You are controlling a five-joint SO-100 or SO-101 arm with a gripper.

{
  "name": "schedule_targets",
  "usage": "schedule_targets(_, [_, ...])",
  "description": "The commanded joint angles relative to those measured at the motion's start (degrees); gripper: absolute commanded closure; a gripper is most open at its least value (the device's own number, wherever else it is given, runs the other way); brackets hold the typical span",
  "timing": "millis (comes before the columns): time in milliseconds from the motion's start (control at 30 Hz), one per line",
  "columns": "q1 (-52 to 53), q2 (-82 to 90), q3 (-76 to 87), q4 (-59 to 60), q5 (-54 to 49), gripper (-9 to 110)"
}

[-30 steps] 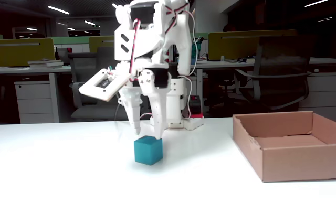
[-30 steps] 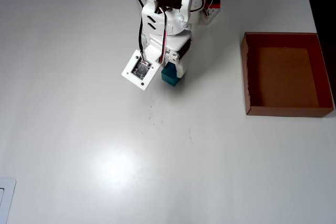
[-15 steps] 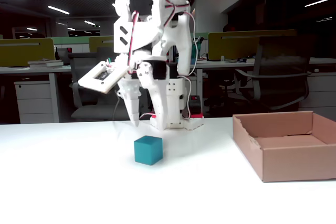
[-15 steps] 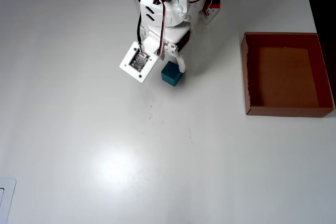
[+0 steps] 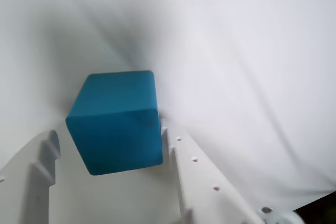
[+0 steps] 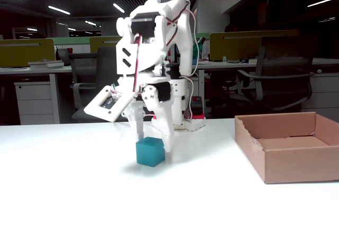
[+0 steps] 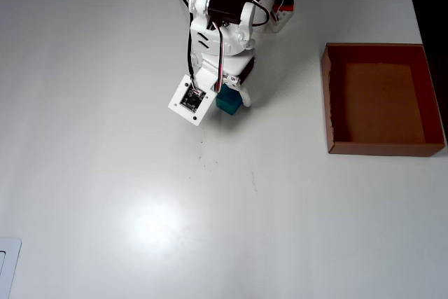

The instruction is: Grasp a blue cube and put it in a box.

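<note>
- An open-plan office with ceiling strip lights, desks and chairs lies behind a plain white tabletop [image 7: 105, 138].
- The small matte teal-blue cube [image 6: 150, 151] sits on that tabletop just in front of the arm's base, well apart from the shallow brown cardboard box [image 7: 381, 99], which stands to the right in the overhead view.
- In the wrist view the cube [image 5: 116, 121] lies between the two white fingers: the right-hand finger looks to be touching or just beside its face, while a gap shows on the other side.
- The white two-finger end effector [image 6: 152, 141] straddles the cube with its jaws spread and not yet clamped.
- Judged from its look, the cube is light, rigid and not fragile; the matte faces should give fair friction. Two opposite flat sides, taken squarely and low, seem the best hold, since a corner grip could twist it out.
- No brand, label or readable writing shows on cube, box or arm.
</note>
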Motion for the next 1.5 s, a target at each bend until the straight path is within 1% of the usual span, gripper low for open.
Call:
schedule_targets(0, [-1.05,-0.09,0.26,-1.23,-0.62,77])
schedule_targets(200, [-1.14,-0.88,0.26,-2.37,-0.09,80])
schedule_targets(433, [-1.76,-1.05,0.26,-2.55,0.00,87])
schedule_targets(867, [-0.70,0.79,-2.20,-1.14,0.09,89])
schedule_targets(1200, [-0.97,5.71,-9.40,5.98,0.18,89])
schedule_targets(1467, [-7.21,8.88,-16.79,14.59,1.32,89])
